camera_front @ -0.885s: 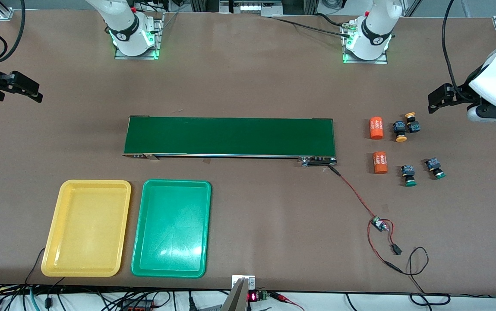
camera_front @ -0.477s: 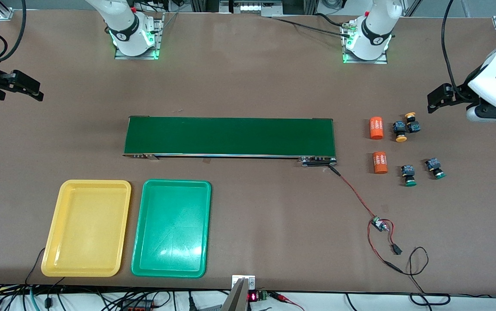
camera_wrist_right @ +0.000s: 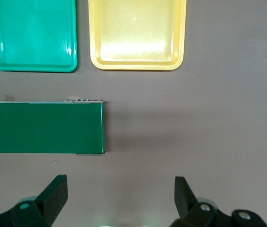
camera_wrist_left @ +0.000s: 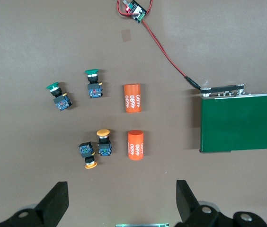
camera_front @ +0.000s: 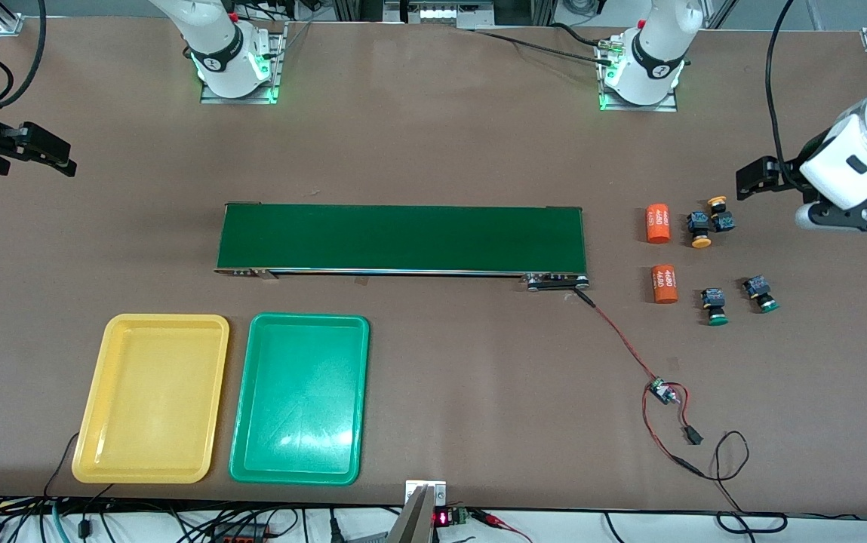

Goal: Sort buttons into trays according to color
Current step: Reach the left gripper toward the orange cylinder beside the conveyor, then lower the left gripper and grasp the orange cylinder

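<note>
I see both trays [camera_front: 152, 398] lying lengthwise bottom left, buttons [camera_front: 717, 308] tipped over at right, left gripper [camera_wrist_left: 119, 201] and right gripper [camera_wrist_right: 119, 198] spread wide, empty.

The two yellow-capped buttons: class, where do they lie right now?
In the front view the yellow-capped buttons lie side by side on the table at the left arm's end, beside an orange cylinder and farther from the camera than the green-capped buttons.

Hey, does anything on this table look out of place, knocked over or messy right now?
Nothing is damaged or spilled. The four buttons all lie on their sides: the two yellow buttons touch in a clump, and the green buttons lie apart. Two orange cylinders lie beside them. Both trays, yellow and green, sit square.
</note>
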Motion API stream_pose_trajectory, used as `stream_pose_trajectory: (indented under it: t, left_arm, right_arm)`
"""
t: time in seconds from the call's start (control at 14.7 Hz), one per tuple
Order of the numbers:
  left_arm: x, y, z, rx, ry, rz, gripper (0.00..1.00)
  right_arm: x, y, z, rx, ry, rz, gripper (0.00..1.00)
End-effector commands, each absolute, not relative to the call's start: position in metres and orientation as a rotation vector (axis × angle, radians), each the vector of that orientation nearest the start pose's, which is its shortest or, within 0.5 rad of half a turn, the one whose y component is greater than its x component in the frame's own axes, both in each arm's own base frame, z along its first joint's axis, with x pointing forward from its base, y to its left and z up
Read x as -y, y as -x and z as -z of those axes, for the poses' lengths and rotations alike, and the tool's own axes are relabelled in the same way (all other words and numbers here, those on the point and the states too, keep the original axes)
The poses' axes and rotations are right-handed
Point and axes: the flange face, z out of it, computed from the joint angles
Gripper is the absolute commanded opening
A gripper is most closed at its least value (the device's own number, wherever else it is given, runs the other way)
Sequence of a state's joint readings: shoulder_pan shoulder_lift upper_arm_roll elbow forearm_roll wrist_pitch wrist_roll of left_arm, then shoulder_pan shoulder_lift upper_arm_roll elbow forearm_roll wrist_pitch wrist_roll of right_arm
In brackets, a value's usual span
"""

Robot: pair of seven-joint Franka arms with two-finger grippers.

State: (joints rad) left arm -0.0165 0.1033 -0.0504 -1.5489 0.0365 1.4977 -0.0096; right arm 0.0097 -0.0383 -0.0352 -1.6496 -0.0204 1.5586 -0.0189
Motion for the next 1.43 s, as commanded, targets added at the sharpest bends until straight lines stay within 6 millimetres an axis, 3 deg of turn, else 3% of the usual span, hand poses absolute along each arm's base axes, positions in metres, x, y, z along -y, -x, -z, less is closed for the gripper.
stream_pose_trajectory:
  t: [0.0, 0.34, 0.48, 0.68, 0.82, 1.36]
  left_arm:
    - [0.03, -0.596, -0.56, -0.139, 3.091, -0.287, 1.0]
    - [0.019, -0.645, -0.45, -0.146, 3.06, -0.262, 1.0]
    - [0.018, -0.65, -0.402, -0.173, 3.038, -0.178, 1.0]
    - [0.016, -0.628, -0.33, -0.124, 3.05, -0.138, 1.0]
    - [0.018, -0.611, -0.295, -0.076, 3.062, -0.085, 1.0]
    - [0.011, -0.553, -0.195, -0.039, 3.093, -0.056, 0.94]
  right_arm:
    - [0.014, -0.532, -0.615, 0.02, 3.168, -0.079, 1.0]
    - [0.015, -0.532, -0.615, 0.015, 3.168, -0.079, 1.0]
    - [0.015, -0.532, -0.615, 0.015, 3.167, -0.079, 1.0]
    - [0.015, -0.532, -0.616, 0.015, 3.167, -0.074, 1.0]
    - [0.015, -0.533, -0.615, 0.015, 3.167, -0.067, 1.0]
    - [0.015, -0.533, -0.615, 0.015, 3.169, -0.064, 1.0]
